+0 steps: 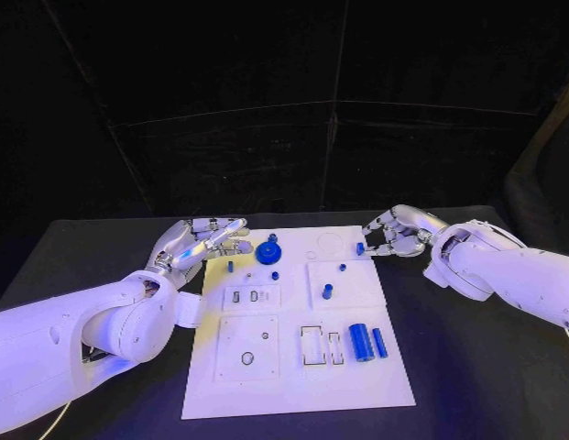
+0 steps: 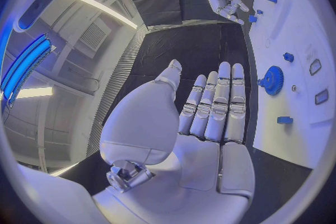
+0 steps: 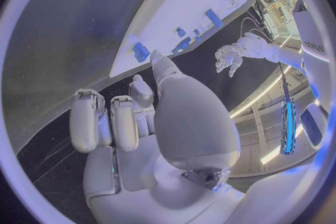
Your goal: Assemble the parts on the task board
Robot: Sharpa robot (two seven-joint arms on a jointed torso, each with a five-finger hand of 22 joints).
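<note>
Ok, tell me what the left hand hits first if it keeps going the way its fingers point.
Probably the blue gear-shaped part on the white task board, just beyond the left hand; depth is unclear.

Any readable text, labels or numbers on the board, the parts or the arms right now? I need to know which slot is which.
No legible text on the task board: its slots and blue parts carry no marks I can make out.
One dark printed mark on the white arm at the edge of the right wrist view: too small and blurred to read.

Left hand (image 2: 210,117), fingers straight, beside task board (image 2: 308,28) with blue gear (image 2: 271,79).
</note>
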